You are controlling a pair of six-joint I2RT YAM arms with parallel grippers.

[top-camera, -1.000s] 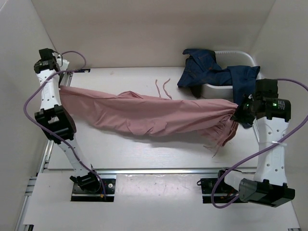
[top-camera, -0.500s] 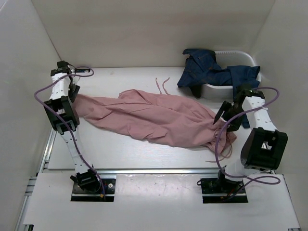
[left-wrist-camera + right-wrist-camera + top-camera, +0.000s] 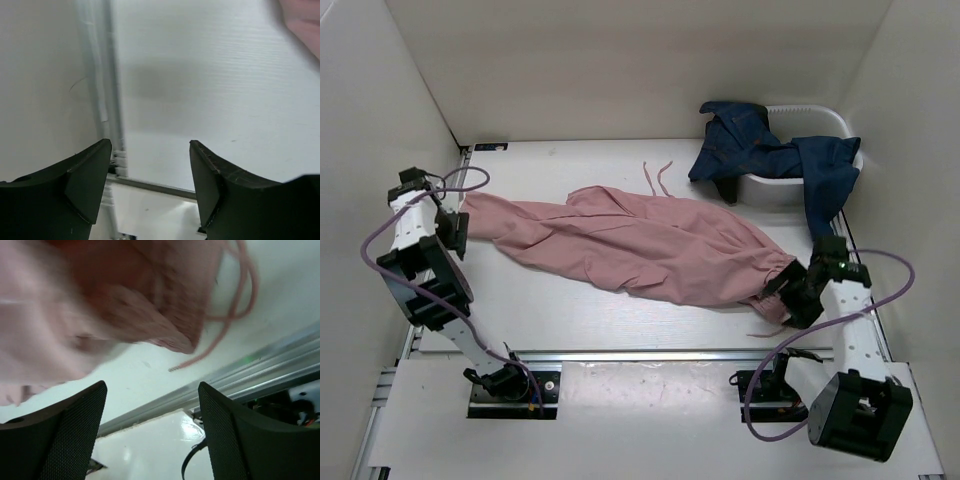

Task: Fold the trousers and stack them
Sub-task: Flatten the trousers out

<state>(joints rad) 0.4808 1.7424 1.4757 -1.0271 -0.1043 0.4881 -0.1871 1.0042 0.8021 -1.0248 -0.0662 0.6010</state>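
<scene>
**Left gripper [image 3: 453, 232] and right gripper [image 3: 790, 296] open, trousers [image 3: 640, 245] down on the table [image 3: 570, 315]**

Left gripper [image 3: 150, 145]: fingers spread wide in the wrist view, with nothing between them. Looks down on bare white table and the metal rail [image 3: 112, 100] along its left edge, with only a blurred pink corner of the trousers [image 3: 302, 20] at the upper right. Seen from above, sits at the table's left side, just beside the left end of the cloth; cannot tell there whether touching it.

Right gripper [image 3: 152, 387]: fingers equally wide apart, clamped on nothing. Hangs low at the near right of the table, just beside the gathered right end of the trousers [image 3: 125, 305], blurred in the wrist view. Beside that end, a thin pink cord [image 3: 235, 300] looping onto the table.

Trousers: stretched lengthwise from left to right across the middle of the table, wrinkled, lying flat and not yet folded. Just beyond their far edge, two thin cords [image 3: 655, 180] on the table.

At the far right corner, a white tub [image 3: 810, 108] with a dark blue garment [image 3: 760, 150] draped over it and hanging down over its near side, near the trousers' right end but apart from it.
</scene>
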